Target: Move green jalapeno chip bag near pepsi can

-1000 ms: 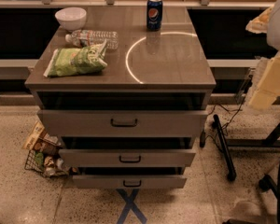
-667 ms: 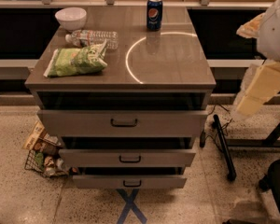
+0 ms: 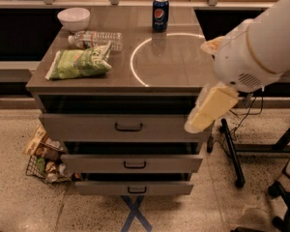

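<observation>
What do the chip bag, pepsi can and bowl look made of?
Green jalapeno chip bag: crinkled foil or plastic film, slight sheen. Pepsi can: likely metal, glossy printed wall, silvery top. Bowl: smooth white, ceramic or plastic, unclear. End effector hangs by the drawers' right edge.

It looked like a robot test area in an office break room. A grey cabinet [image 3: 164, 66] with three drawers [image 3: 125, 127] pulled partly open stood on a speckled stone floor [image 3: 19, 207], where a tape cross [image 3: 135, 214] was stuck in front of it. On top lay a chip bag [image 3: 77, 63], a water bottle [image 3: 99, 38], a bowl [image 3: 73, 18] and a pepsi can [image 3: 160, 13]. A wire basket [image 3: 41, 166] of packets sat on the floor beside the cabinet, cables [image 3: 246, 115] trailed by black stand legs [image 3: 232, 149], and the gripper [image 3: 208, 111] hung at the cabinet's right front corner.
</observation>
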Controlling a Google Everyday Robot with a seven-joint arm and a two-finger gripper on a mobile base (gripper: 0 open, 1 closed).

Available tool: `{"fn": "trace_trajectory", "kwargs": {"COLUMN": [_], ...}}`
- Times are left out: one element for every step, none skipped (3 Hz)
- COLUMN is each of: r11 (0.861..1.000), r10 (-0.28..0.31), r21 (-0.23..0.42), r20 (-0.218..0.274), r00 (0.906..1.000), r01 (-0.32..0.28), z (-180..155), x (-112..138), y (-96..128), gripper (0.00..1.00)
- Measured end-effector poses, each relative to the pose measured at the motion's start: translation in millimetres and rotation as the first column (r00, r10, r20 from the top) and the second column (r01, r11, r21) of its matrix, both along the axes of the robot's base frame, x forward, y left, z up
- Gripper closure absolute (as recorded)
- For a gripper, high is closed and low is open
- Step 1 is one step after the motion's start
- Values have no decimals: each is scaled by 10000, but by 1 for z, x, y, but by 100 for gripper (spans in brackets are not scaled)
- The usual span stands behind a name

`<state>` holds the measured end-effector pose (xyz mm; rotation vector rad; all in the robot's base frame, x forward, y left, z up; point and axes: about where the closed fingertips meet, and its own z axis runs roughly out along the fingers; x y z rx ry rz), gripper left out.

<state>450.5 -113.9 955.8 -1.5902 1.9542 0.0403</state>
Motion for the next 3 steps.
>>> {"fn": "trace_trajectory", "kwargs": {"r11": [9986, 9965, 9874], "r10": [-115, -637, -1299], "r21": [510, 495, 755], "r20": [-278, -774, -1145], "r00": [9995, 9950, 9849], "r01": [129, 677, 1390], "z": [-19, -43, -44], "x": [22, 48, 49], "y": [37, 72, 77], "gripper": [0, 0, 0]}}
